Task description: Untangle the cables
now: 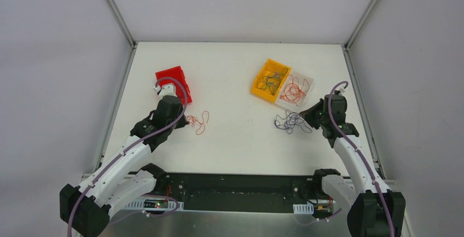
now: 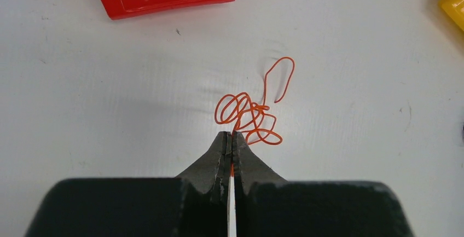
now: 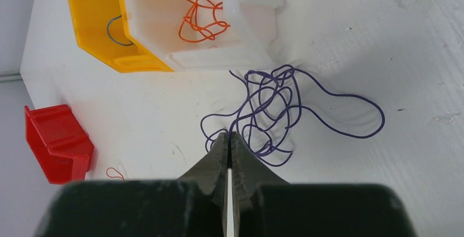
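Nearest, the left gripper (image 2: 231, 136) is closed, a strand of the curly orange cable (image 2: 249, 114) showing between its jaws; the tangle lies on the white table (image 1: 241, 133) at its tips. The right gripper (image 3: 230, 136) is closed too, tips at the purple cable (image 3: 273, 111); whether it pinches a strand is unclear. Farther off stand a red bin (image 1: 173, 81), a yellow bin (image 1: 261, 86) holding dark cables (image 1: 271, 81) and a clear bin (image 1: 306, 81) holding orange ones (image 1: 294, 90).

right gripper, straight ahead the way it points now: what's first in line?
The purple cable tangle, lying right at the tips of the shut right gripper. Beyond it comes the white bin; depth is unclear.
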